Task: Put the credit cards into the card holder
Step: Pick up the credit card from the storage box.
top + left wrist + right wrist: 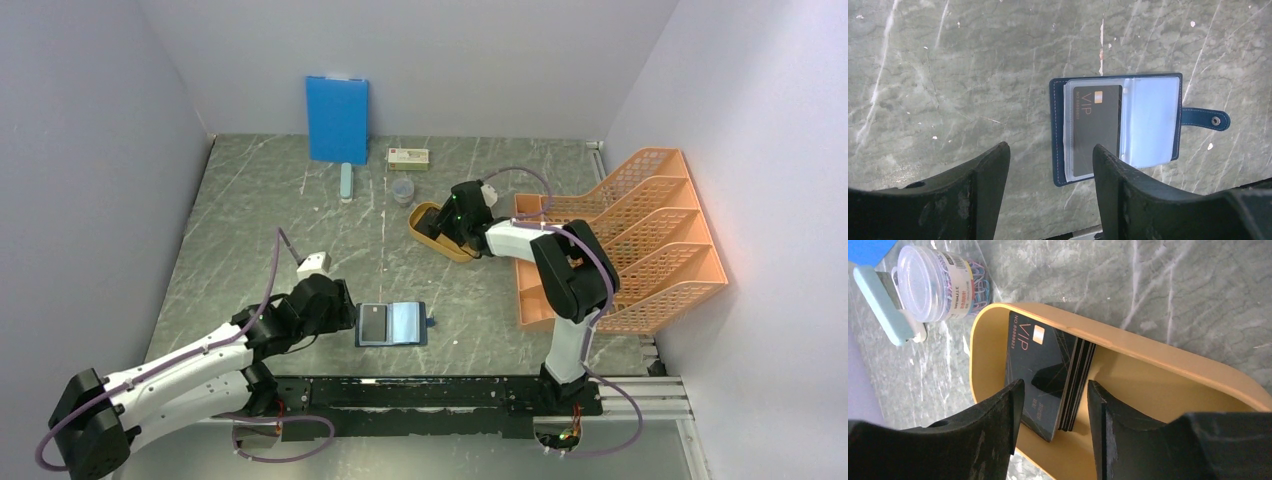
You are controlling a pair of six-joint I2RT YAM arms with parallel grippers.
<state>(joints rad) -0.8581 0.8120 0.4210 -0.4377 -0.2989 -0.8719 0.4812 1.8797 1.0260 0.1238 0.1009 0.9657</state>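
The navy card holder [392, 324] lies open on the table, clasp tab to the right. In the left wrist view the card holder [1058, 130] has a black VIP card [1096, 125] in its clear left sleeve. My left gripper [1050, 155] is open and empty just left of the holder [345, 318]. Several black credit cards [1048, 370] lean on edge in the yellow-orange tray [1158, 385]. My right gripper [1054, 390] is open above the tray, its fingers either side of the card stack, not closed on it. It shows over the tray in the top view [455, 222].
A bright blue board [337, 119] leans on the back wall. A pale teal stapler [346, 182], a clear tub of paper clips [940, 282] and a small box [408, 157] lie behind the tray. Orange file racks [640, 235] stand at the right.
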